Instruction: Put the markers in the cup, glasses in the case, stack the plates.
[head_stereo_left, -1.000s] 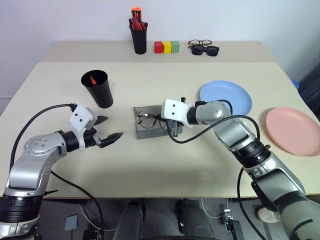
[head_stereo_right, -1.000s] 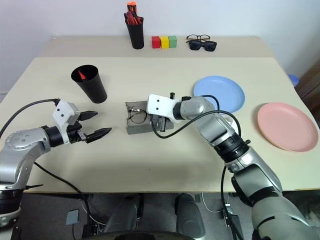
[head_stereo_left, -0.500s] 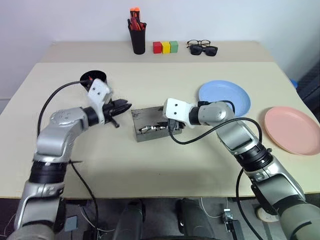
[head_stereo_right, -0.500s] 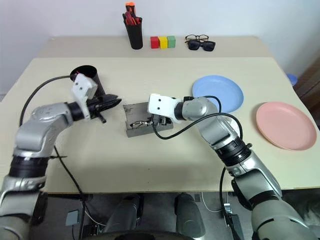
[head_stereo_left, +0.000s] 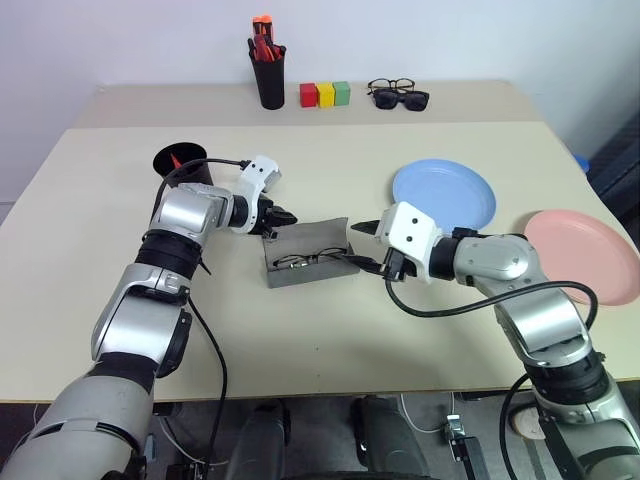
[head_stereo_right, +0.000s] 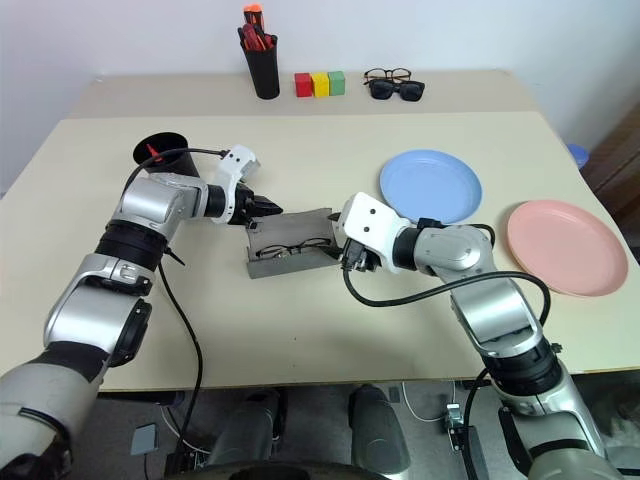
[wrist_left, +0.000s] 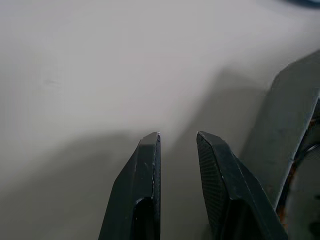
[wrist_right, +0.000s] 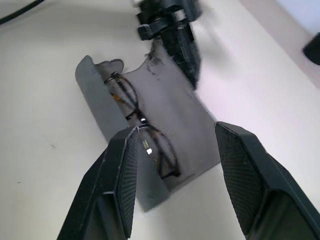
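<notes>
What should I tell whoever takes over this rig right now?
Left gripper: fingers nearly together, holding nothing, at the open grey case's far left corner.
Right gripper: open, holding nothing, by the case's right end.
Glasses lie in the case; lid not shut.
Black cup holds a red-tipped marker; I can't tell whether the second one is in it.
Blue plate and pink plate lie apart.
Left: close the case, stack the plates.
</notes>
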